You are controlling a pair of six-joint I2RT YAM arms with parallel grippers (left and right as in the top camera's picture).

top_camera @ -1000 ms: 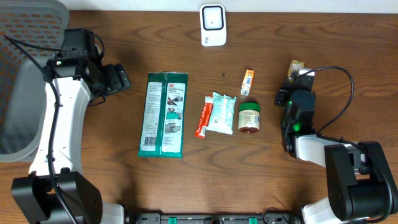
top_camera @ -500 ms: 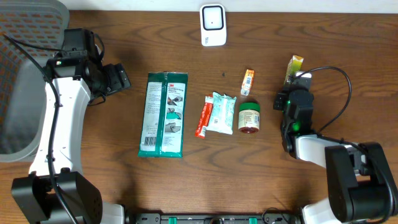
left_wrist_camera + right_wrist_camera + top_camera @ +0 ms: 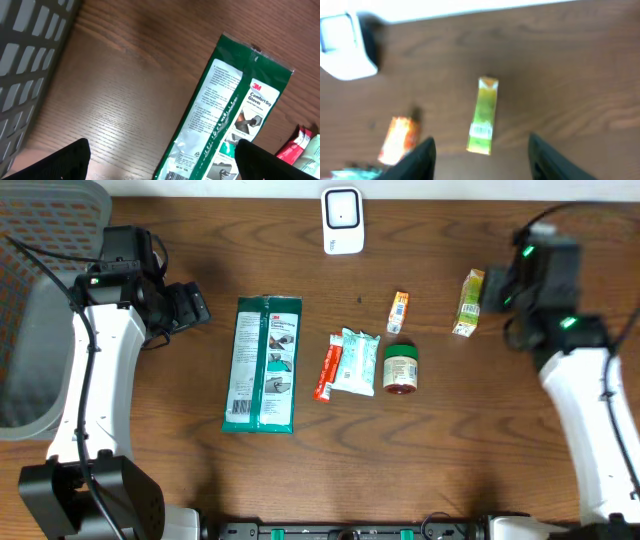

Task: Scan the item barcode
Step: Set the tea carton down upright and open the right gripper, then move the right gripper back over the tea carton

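A yellow-green packet (image 3: 466, 302) lies flat on the wooden table, free of both grippers. My right gripper (image 3: 492, 290) hovers just right of it, open. In the right wrist view, which is blurred, the packet (image 3: 484, 115) lies ahead between the two dark fingers (image 3: 415, 160) of that gripper (image 3: 481, 161), untouched, with a white label patch near its near end. The white scanner (image 3: 342, 220) stands at the table's back edge, and the right wrist view shows the scanner (image 3: 341, 47) at far left. My left gripper (image 3: 192, 308) is open and holds nothing, left of the green glove pack (image 3: 225, 120).
In the middle lie a green glove pack (image 3: 262, 363), a red stick pack (image 3: 327, 370), white-teal sachets (image 3: 355, 360), a small jar (image 3: 401, 369) and an orange sachet (image 3: 398, 311). A grey mesh basket (image 3: 40, 300) stands at the left edge.
My right gripper opened and let go of the yellow-green packet, which now lies flat on the table. The right arm swung up toward the back right. The left arm stayed still.
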